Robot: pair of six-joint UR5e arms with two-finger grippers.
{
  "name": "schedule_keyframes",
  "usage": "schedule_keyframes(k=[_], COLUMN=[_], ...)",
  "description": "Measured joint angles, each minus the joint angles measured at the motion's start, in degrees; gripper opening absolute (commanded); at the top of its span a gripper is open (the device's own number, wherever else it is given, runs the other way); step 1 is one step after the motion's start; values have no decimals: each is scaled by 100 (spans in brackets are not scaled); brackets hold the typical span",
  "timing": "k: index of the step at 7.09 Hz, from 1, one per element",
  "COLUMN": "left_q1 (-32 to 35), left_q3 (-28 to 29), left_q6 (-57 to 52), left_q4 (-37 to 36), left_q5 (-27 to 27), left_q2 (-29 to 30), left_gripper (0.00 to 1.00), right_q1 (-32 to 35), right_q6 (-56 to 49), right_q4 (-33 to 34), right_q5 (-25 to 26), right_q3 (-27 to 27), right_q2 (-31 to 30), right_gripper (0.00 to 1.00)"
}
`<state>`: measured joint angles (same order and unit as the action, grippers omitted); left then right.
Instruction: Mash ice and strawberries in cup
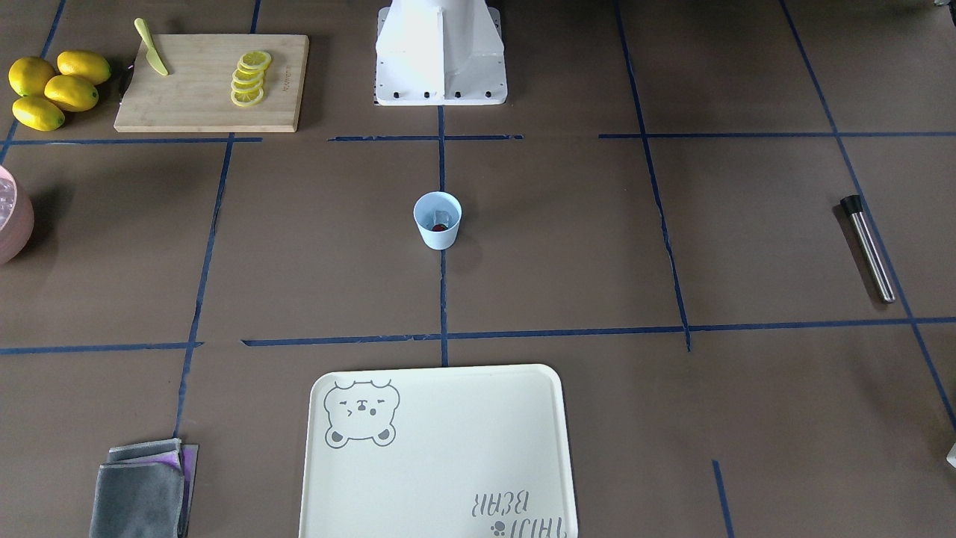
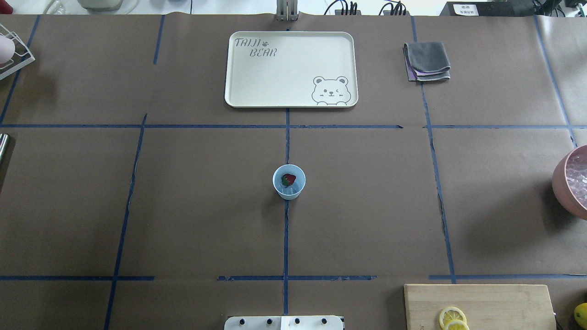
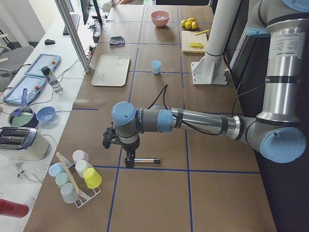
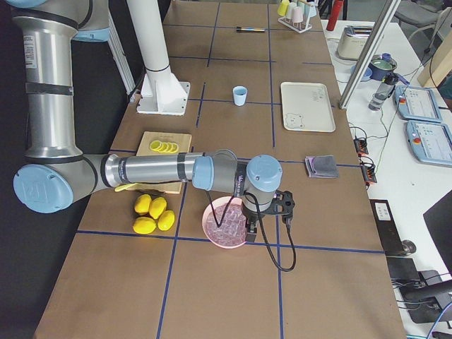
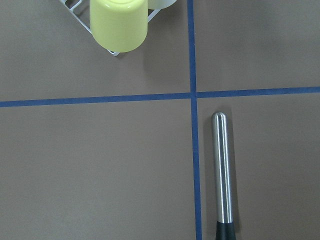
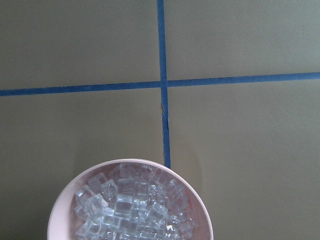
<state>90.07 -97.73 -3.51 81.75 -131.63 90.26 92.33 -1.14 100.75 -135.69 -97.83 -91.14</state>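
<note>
The pale-blue cup (image 2: 289,182) stands upright at the table's centre and also shows in the front view (image 1: 438,220). Inside it lie a dark-red strawberry (image 2: 288,179) and a few clear pieces of ice (image 2: 295,188). A steel muddler (image 1: 867,247) with a black end lies flat far out on the robot's left. My left gripper (image 3: 129,163) hangs high above the muddler (image 5: 222,170). My right gripper (image 4: 251,227) hovers over a pink bowl (image 4: 220,240) full of ice cubes (image 6: 132,205). I cannot tell whether either gripper is open or shut.
A cream bear tray (image 2: 290,68) lies beyond the cup, with a folded grey cloth (image 2: 427,61) beside it. A cutting board (image 1: 211,82) holds lemon slices (image 1: 250,78) and a yellow knife (image 1: 151,48), with whole lemons (image 1: 57,88) next to it. A rack of cups (image 3: 77,174) stands near the muddler.
</note>
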Motion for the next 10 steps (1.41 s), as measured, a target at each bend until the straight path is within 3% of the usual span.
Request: schedule_keyframes(k=[6,10], left_q1=[-112,-113], left_q3=[60,61], left_q6=[-3,5], left_q4=[24,40], left_q5=[-12,-335], left_q2=[-20,-43], left_gripper=[100,100], right_q1=[-1,4], right_q6=[-9,-9], right_q4=[-3,4], right_q5=[-6,-1], right_q3=[-61,-61], right_q2=[-9,-9], right_gripper=[100,100])
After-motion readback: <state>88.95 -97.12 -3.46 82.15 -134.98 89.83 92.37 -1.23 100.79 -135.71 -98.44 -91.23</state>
